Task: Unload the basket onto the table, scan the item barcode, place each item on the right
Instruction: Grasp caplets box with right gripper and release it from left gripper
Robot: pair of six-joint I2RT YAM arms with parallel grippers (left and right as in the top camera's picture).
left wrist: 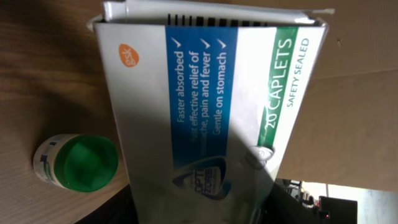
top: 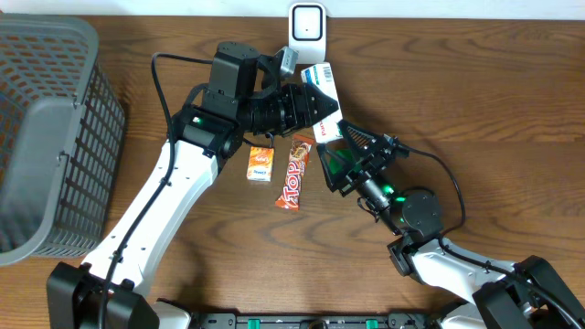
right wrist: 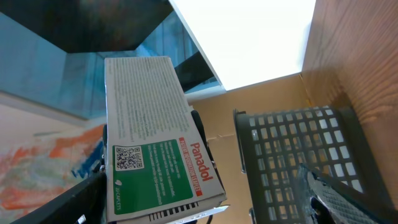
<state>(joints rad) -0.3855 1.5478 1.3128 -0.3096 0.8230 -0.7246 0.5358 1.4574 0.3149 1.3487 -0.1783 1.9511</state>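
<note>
Wood table (top: 475, 100), mesh basket (top: 55, 137), snack bar (top: 294, 172) near Panadol box (top: 323, 80)

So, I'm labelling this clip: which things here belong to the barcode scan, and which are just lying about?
In the job: Panadol box, white scanner, left gripper holding the box.
Lying about: snack bar, orange packet, green-lidded bottle, grey basket.

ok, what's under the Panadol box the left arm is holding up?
Only the wooden table shows, with a green-lidded tub standing off to one side of the Panadol box. The box itself hides whatever lies directly below it.
</note>
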